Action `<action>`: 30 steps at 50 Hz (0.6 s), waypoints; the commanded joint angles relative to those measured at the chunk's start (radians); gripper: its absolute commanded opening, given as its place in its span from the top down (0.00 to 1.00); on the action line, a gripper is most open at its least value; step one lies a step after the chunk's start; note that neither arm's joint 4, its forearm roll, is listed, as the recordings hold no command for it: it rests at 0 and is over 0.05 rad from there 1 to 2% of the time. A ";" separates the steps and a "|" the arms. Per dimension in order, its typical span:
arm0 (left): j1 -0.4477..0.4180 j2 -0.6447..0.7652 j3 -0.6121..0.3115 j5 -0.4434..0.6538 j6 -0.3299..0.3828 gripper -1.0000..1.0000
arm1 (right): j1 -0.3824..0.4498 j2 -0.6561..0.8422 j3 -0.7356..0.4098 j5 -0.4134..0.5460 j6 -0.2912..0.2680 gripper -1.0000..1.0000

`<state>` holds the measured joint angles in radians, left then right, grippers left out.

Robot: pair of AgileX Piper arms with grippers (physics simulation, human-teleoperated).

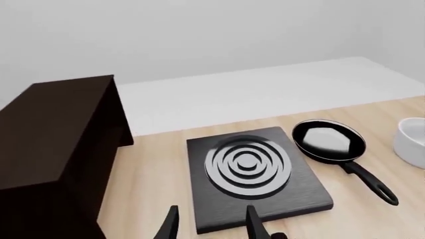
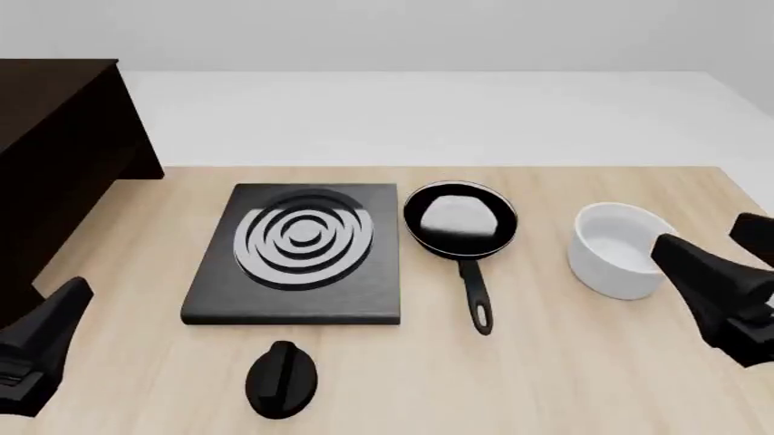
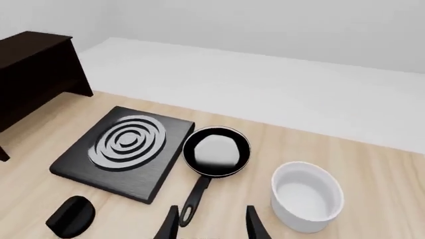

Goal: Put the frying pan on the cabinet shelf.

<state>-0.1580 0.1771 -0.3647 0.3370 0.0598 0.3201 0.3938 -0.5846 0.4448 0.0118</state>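
wooden table (image 2: 581,381) | frying pan (image 2: 461,220) between hob (image 2: 299,254) (left) and bowl (image 2: 619,249)

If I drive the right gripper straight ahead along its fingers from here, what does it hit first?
Most likely the frying pan: in the right wrist view its handle end lies just ahead between the open fingers of the right gripper. Depth is unclear, so it might touch the table beside the handle.

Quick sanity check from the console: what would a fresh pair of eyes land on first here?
Probably the square black hob with its white rings, mid-table. Right beside it sits the frying pan, handle pointing back toward the arms, with a white bowl further right. The dark cabinet looms at the far left.
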 commanded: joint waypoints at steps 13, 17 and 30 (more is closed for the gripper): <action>-0.029 0.084 -0.048 -0.020 -0.009 0.00 | 0.073 0.295 -0.195 0.115 -0.004 0.00; -0.025 0.090 -0.036 -0.041 -0.003 0.00 | 0.104 0.332 -0.228 0.148 0.017 0.00; 0.004 0.075 -0.042 -0.040 -0.013 0.00 | 0.175 0.491 -0.342 0.264 0.060 0.00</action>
<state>-0.1710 0.2509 -0.4099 0.3102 0.0520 0.4396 0.7729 -0.8489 0.6364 0.0499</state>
